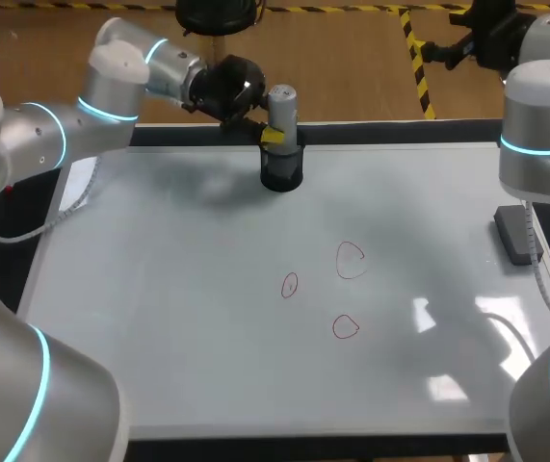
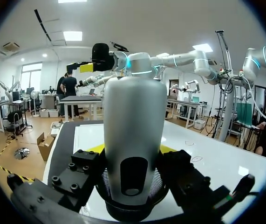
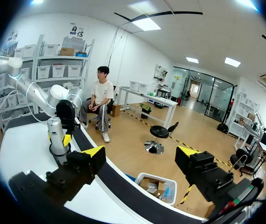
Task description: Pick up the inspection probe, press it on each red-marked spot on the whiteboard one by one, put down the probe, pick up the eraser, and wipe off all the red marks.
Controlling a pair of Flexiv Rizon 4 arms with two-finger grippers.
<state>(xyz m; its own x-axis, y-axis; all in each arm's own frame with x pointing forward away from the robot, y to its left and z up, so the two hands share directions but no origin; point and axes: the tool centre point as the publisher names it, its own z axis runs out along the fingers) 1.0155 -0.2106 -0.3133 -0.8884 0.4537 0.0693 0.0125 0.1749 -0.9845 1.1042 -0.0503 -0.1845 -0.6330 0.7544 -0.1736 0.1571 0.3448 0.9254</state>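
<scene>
head view: a whiteboard covers most of the table; my left arm comes in from the left along the far edge, and my right arm stands at the right side.
inspection probe: a silver cylinder, upright in a black holder at the far middle of the whiteboard.
left end effector: at the probe, just above the holder's rim, with a yellow tip against the probe's side.
left wrist view: the inspection probe stands right between the fingers of the left end effector; a yellow tip shows hard against each side of it, so the end effector is pinching the probe, whose foot sits in the holder.
red marks: three open loops near the middle of the whiteboard, the largest farthest from me, a small one to its left, and one nearest me; all apart from one another and well apart from the probe.
eraser: a dark grey block lying flat at the right edge of the whiteboard, beside my right arm, touched by nothing.
right wrist view: the right end effector has its yellow-tipped fingers spread wide with nothing between them; it sits out past the table's edge, and the probe shows well off to one side.
</scene>
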